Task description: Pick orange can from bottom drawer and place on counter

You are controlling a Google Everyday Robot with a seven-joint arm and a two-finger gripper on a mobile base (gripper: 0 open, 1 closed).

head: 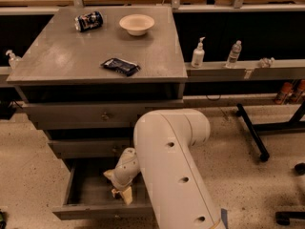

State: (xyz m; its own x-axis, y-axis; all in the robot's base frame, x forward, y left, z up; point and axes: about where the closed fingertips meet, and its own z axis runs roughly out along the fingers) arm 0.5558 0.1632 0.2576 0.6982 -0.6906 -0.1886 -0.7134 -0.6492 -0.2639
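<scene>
Jaws: fully open.
Gripper (pixel 123 193): down inside the bottom drawer (pixel 85 197), towards its front right, at the end of the white arm (pixel 171 171).
Bottom drawer: pulled out, lowest in the grey cabinet.
Orange can: cannot make it out; the gripper and arm cover that part of the drawer.
Counter (pixel 66 56): holds a blue can (pixel 88 21) on its side at back left, a white bowl (pixel 137 24) near it, and a dark packet (pixel 120 66) towards the front.
Ledge (pixel 267 71): right of the counter, with two bottles (pixel 198 54).

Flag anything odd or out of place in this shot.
One thing: the blue can lies on its side at the back left of the counter, beside the bowl. Nothing looks spilled. The bottom drawer stands open, with the hand down inside it.
</scene>
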